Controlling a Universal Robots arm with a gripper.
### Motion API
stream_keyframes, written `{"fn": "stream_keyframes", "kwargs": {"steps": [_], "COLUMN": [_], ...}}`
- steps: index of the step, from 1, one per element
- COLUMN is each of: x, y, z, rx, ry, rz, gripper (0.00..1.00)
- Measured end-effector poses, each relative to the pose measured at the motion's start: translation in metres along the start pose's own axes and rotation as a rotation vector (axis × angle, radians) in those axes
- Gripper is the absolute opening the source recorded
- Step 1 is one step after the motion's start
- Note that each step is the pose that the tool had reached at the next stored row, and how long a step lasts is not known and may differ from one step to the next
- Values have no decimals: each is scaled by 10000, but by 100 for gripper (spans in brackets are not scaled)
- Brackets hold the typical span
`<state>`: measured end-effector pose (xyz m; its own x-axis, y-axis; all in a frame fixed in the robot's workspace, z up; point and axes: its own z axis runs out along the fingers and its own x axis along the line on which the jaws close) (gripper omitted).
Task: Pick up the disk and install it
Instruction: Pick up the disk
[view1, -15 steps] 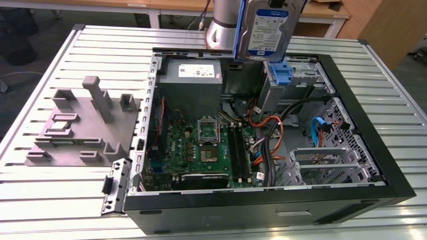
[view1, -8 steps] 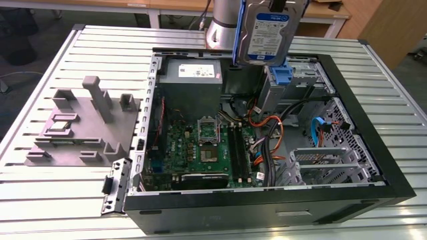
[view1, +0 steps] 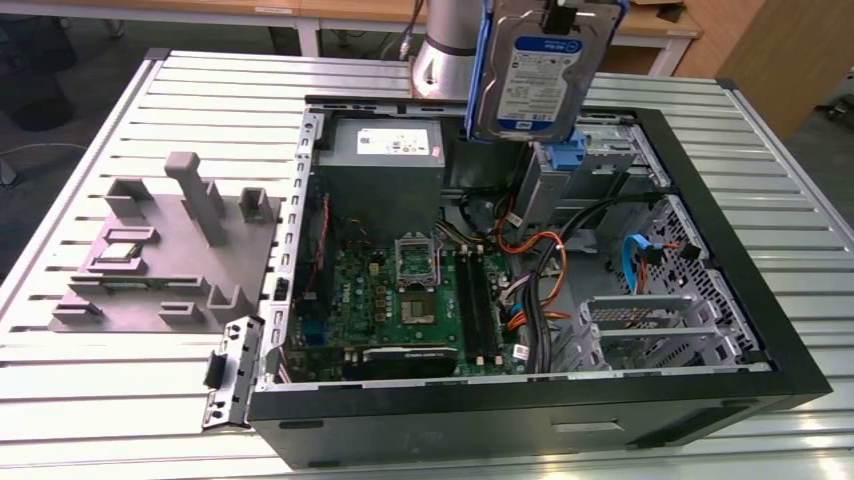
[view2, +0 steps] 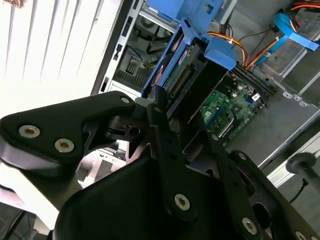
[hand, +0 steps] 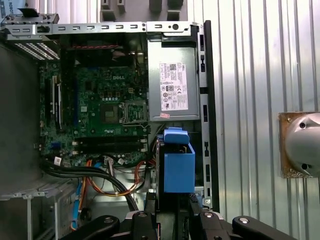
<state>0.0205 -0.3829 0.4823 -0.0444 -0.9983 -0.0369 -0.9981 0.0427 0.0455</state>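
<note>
The disk (view1: 547, 70), a silver-grey drive with a white-and-blue label in a blue carrier, hangs upright above the back of the open computer case (view1: 747, 300). My gripper (view1: 583, 12) is shut on its upper end at the exterior view's top edge. In the second wrist view the black fingers (view2: 161, 117) clamp the disk (view2: 187, 82) from both sides, with the circuit-board face and connector showing. In the first wrist view the disk's blue carrier end (hand: 178, 167) points down from the gripper (hand: 172, 205) over the bay beside the case wall.
Inside the case are the grey power supply box (view1: 384, 145), the green motherboard (view1: 400, 290), orange and black cables (view1: 547, 260), a blue bracket (view1: 567, 155) in the bay and a metal drive cage (view1: 654, 330). A grey fixture (view1: 174, 250) stands on the slatted table (view1: 80, 400).
</note>
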Motion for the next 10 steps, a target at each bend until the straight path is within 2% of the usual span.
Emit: {"fn": "stream_keyframes", "kwargs": {"steps": [10], "x": [191], "y": [-6], "z": [-7], "rx": [1], "ry": [23], "rz": [1], "gripper": [35]}}
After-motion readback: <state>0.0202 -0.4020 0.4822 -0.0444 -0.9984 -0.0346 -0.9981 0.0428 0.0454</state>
